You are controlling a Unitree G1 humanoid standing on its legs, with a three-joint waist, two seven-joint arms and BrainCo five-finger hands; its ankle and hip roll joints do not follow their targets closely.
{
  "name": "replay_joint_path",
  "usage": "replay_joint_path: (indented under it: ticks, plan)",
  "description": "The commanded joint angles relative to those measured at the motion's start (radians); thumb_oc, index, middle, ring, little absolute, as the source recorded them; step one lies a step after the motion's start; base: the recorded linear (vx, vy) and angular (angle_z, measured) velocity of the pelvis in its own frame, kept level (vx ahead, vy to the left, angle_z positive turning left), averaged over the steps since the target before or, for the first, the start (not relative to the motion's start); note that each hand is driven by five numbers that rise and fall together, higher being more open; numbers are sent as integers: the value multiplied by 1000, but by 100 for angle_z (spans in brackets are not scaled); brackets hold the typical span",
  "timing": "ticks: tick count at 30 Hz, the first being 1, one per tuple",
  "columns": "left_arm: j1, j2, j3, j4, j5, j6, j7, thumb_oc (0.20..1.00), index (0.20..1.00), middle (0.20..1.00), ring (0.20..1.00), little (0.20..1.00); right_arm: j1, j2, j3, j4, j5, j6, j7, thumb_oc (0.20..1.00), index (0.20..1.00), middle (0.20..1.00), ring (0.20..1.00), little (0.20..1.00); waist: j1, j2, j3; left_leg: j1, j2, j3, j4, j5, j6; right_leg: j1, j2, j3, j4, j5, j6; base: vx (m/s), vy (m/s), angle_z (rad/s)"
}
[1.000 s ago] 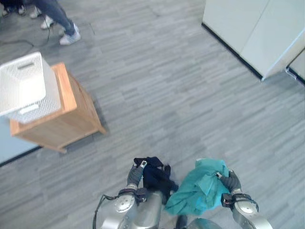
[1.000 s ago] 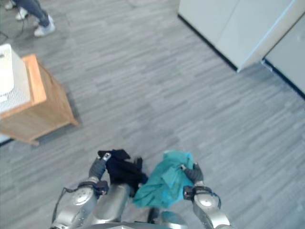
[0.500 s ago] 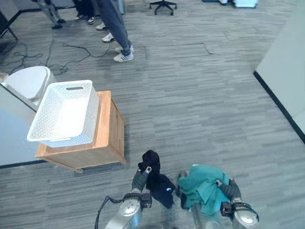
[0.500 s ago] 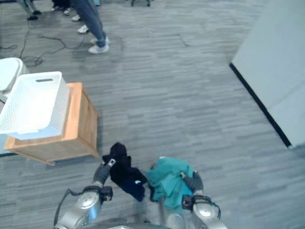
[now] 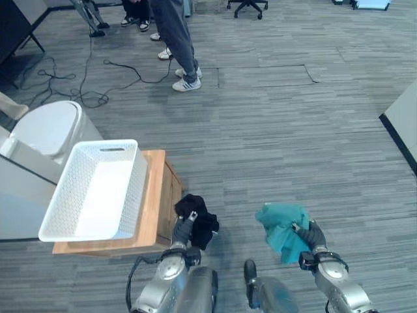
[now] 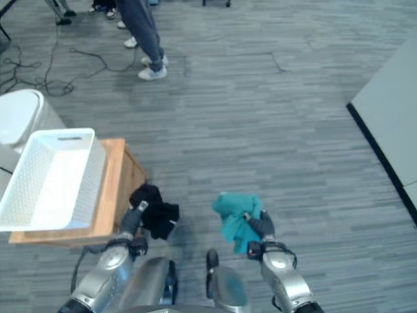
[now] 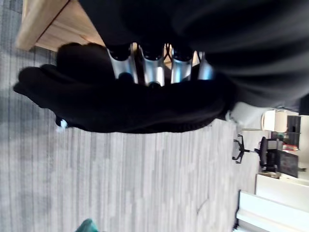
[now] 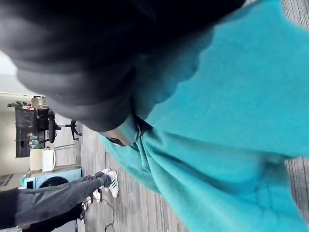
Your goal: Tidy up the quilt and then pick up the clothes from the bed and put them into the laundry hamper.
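Left hand (image 5: 184, 229) clutches black garment (image 5: 199, 216); right hand (image 5: 312, 236) grips teal garment (image 5: 281, 223); hamper (image 5: 98, 189) at 10 o'clock; dangling cloth may snag the rim, missing it.

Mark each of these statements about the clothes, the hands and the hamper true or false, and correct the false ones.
1. The left hand is shut on a black garment. True.
2. The right hand holds a red towel. False: it is shut on a teal garment.
3. The white laundry hamper stands on the floor. False: it sits on a wooden cabinet.
4. The hamper already holds the teal garment. False: both garments are in the hands, and the hamper looks empty.
5. A person's legs show on the far floor, beyond the hamper. True.
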Motion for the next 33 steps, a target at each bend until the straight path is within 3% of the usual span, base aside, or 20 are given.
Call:
replay_joint_path:
  ticks: [1, 2, 3, 6, 7, 8, 10, 13, 14, 15, 16, 17, 19, 24, 27, 28, 29, 30, 31, 33]
  plan:
    - [2, 29, -11, -132, 22, -116, -14, 200, 200, 200, 200, 200, 28, -28, 29, -87, -17, -122, -23, 200, 200, 200, 200, 200, 20, 33, 26, -8, -17, 124, -317, 138, -28, 118, -63, -166, -58, -43, 162, 245, 66, 53]
    - [-23, 33, -11, -125, 32, -131, -29, 200, 200, 200, 200, 200, 19, -21, 37, -79, -18, -150, -52, 200, 200, 200, 200, 200, 21, 35, 22, -11, -15, 144, -325, 135, -8, 125, -68, -166, -31, -79, 163, 359, 149, 70]
    - [-40, 30, -19, -101, 28, -137, -5, 200, 200, 200, 200, 200, 8, 3, 37, -51, -26, -165, -81, 200, 200, 200, 200, 200, 33, 34, -2, 25, -46, 57, -369, 138, 17, 131, -87, -162, 79, -103, 184, 345, 167, 64]
    - [-42, 25, -18, -97, 21, -136, 21, 200, 200, 200, 200, 200, 4, 12, 35, -54, -37, -159, -79, 200, 200, 200, 200, 200, 46, 33, -20, 42, -65, 24, -364, 131, 43, 112, -118, -162, 238, -64, 202, 276, 211, 17]
    - [-32, 18, -8, -123, 19, -114, 62, 200, 200, 200, 200, 200, 20, 3, 35, -100, -51, -115, -47, 200, 200, 200, 200, 200, 49, 47, -38, 98, -60, 24, -374, 109, 74, 13, -171, -172, 546, 32, 204, 369, 307, -40]
    - [-26, 14, 2, -135, 21, -97, 66, 200, 200, 200, 200, 200, 27, 4, 37, -109, -57, -98, -36, 200, 200, 200, 200, 200, 46, 50, -37, 133, -63, 28, -379, 95, 80, -44, -193, -180, 631, 36, 194, 547, 307, -36]
    - [-22, 16, 16, -148, 22, -85, 69, 200, 200, 200, 200, 200, 25, 10, 50, -97, -66, -91, -5, 200, 200, 200, 200, 200, 51, 53, -31, 172, -61, 7, -391, 88, 75, -85, -202, -195, 577, 16, 170, 309, -21, -16]
    - [-39, 28, 10, -144, 31, -79, 79, 200, 200, 200, 200, 200, -10, 25, 82, -63, -80, -113, 8, 200, 200, 200, 200, 200, 49, 25, -14, 199, -69, -69, -399, 74, 49, -98, -160, -180, 190, 4, 181, 270, -271, 57]
    - [-47, 27, 1, -129, 27, -86, 89, 200, 200, 200, 200, 200, -22, 28, 95, -47, -87, -125, 4, 200, 200, 200, 200, 200, 33, 8, -10, 212, -85, -105, -401, 55, 49, -102, -133, -119, 47, 54, 202, 413, -416, 57]
    - [-57, 31, -11, -116, 24, -93, 87, 200, 200, 200, 200, 200, -37, 31, 99, -33, -74, -130, -12, 200, 200, 200, 200, 200, 5, -4, -13, 229, -101, -166, -421, 34, 58, -115, -91, 5, -37, 108, 219, 327, -345, 18]
    - [-59, 32, -12, -114, 27, -89, 81, 200, 200, 200, 200, 200, -39, 32, 100, -30, -70, -132, -17, 200, 200, 200, 200, 200, 1, -7, -16, 229, -104, -176, -423, 32, 60, -119, -85, 30, -53, 117, 222, 359, -402, 78]
    - [-69, 31, -18, -104, 25, -96, 76, 200, 200, 200, 200, 200, -48, 39, 101, -18, -64, -135, -31, 200, 200, 200, 200, 200, -30, -14, -29, 240, -113, -259, -432, 6, 68, -120, -43, 200, -100, 143, 235, 259, -303, 183]
    - [-65, 38, -20, -112, 24, -101, 72, 200, 200, 200, 200, 200, -50, 42, 93, -13, -66, -132, -32, 200, 200, 200, 200, 200, -32, -16, -42, 244, -105, -314, -440, 0, 59, -106, -29, 261, -92, 135, 245, 217, -308, 249]
    - [-14, 76, 13, -168, -9, -118, 96, 200, 200, 200, 200, 200, -114, 25, 84, -20, -64, -101, 5, 200, 200, 200, 200, 200, 34, -35, -39, 213, -7, -361, -435, 37, -22, -24, -65, 157, -91, 66, 250, 96, -438, 177]
    - [19, 77, 40, -210, -23, -100, 61, 200, 200, 200, 200, 200, -134, -10, 75, -49, -58, -61, 24, 200, 200, 200, 200, 200, 56, -36, -24, 200, 59, -320, -448, 79, -58, -10, -66, 74, -100, 50, 221, 19, -266, 83]
    - [29, 73, 40, -214, -17, -98, 31, 200, 200, 200, 200, 200, -130, -28, 64, -66, -48, -56, 18, 200, 200, 200, 200, 200, 52, -33, -14, 181, 84, -273, -432, 96, -63, -5, -67, 43, -105, 50, 205, -58, -248, 84]
    - [28, 66, 35, -209, -4, -90, -11, 200, 200, 200, 200, 200, -107, -42, 43, -92, -38, -60, 0, 200, 200, 200, 200, 200, 30, -30, 1, 152, 114, -132, -367, 102, -69, 0, -82, -16, -107, 50, 190, -73, -210, 75]
    - [26, 63, 33, -207, -1, -89, -18, 200, 200, 200, 200, 200, -100, -44, 38, -97, -36, -60, -6, 200, 200, 200, 200, 200, 23, -28, 5, 148, 120, -107, -350, 100, -71, 4, -84, -29, -108, 51, 187, -95, -152, 130]
    - [21, 50, 26, -191, 8, -106, -19, 200, 200, 200, 200, 200, -76, -51, 25, -108, -46, -67, -1, 200, 200, 200, 200, 200, -5, -26, 12, 146, 137, -19, -304, 90, -74, 11, -98, -73, -109, 53, 180, -43, -34, 176]
    - [23, 39, 26, -191, 6, -157, 30, 200, 200, 200, 200, 200, -67, -50, 32, -101, -71, -69, 18, 200, 200, 200, 200, 200, -30, -25, 6, 171, 121, 15, -278, 53, -61, 9, -110, -83, -106, 54, 179, -57, 68, 163]
